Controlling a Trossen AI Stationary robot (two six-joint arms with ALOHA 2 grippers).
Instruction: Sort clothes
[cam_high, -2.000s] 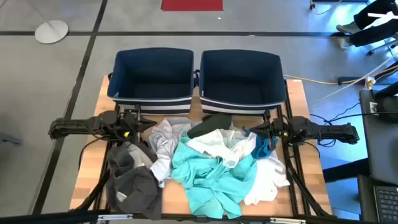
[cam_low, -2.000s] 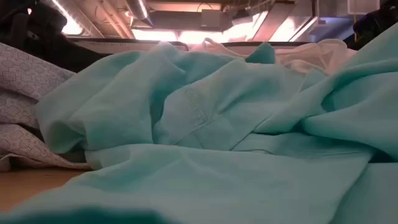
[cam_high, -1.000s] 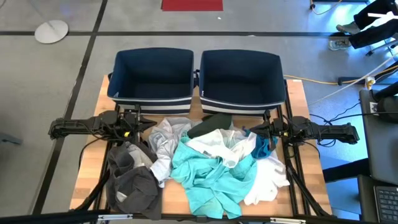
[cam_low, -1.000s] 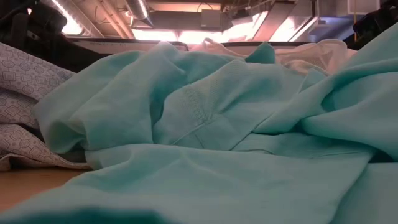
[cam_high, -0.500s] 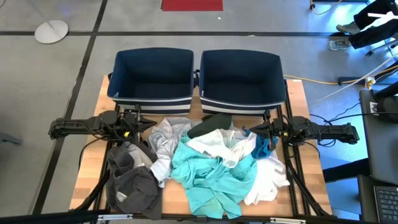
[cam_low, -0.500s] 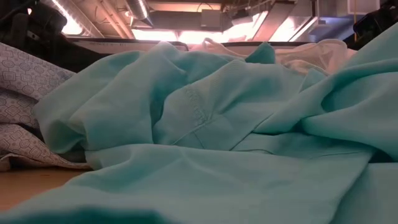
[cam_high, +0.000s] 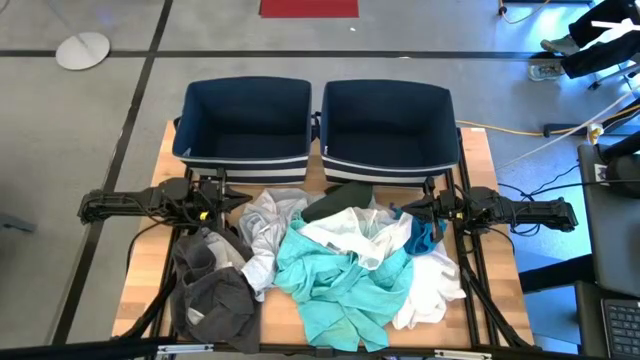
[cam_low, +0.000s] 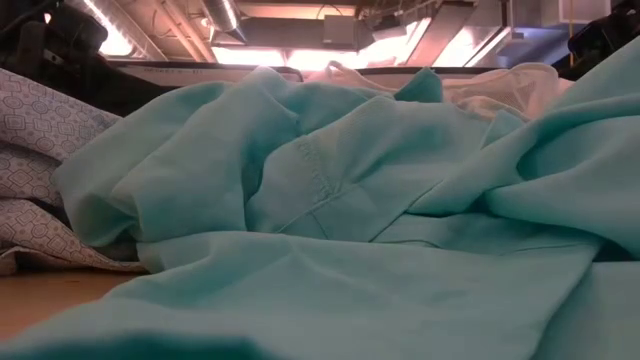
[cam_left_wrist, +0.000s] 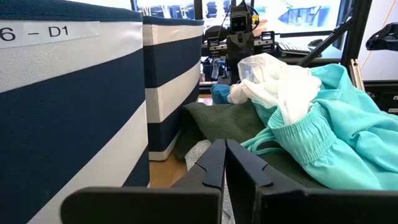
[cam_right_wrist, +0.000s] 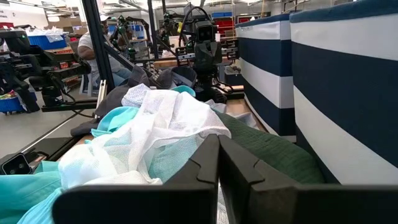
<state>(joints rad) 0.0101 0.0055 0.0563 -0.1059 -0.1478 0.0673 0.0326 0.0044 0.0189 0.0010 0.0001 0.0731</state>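
Note:
A heap of clothes lies on the wooden table in front of two navy bins. In it are a turquoise garment, white ones, a light grey patterned one, dark grey ones and a dark green one. My left gripper is shut and empty at the heap's left edge; it also shows in its wrist view. My right gripper is shut and empty at the heap's right edge; it also shows in its wrist view.
Two navy fabric bins with white stripes stand side by side at the table's far edge, both empty. The low view is filled by turquoise cloth. A person shows in the room beyond the table.

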